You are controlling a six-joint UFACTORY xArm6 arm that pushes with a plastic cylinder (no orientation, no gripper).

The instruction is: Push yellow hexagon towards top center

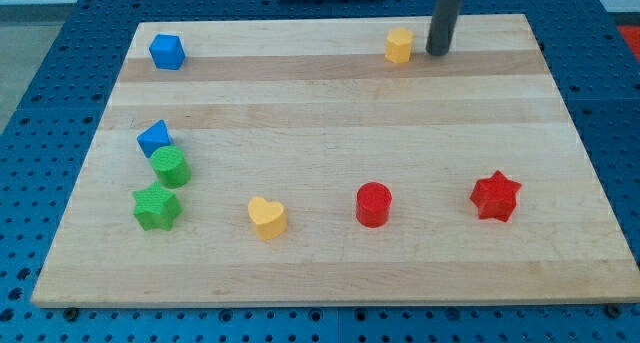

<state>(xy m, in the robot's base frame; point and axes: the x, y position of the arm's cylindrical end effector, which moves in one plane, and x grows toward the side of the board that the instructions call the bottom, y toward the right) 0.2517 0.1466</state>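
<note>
My tip (pixel 437 52) rests on the table (pixel 330 113) just to the view's right of the yellow hexagon (pixel 399 45), not quite touching it; I have no pincer to report, only this rod. The yellow hexagon sits near the table's top edge, right of centre. Well below it lie a red cylinder (pixel 373 204) and yellow heart (pixel 267 218).
</note>
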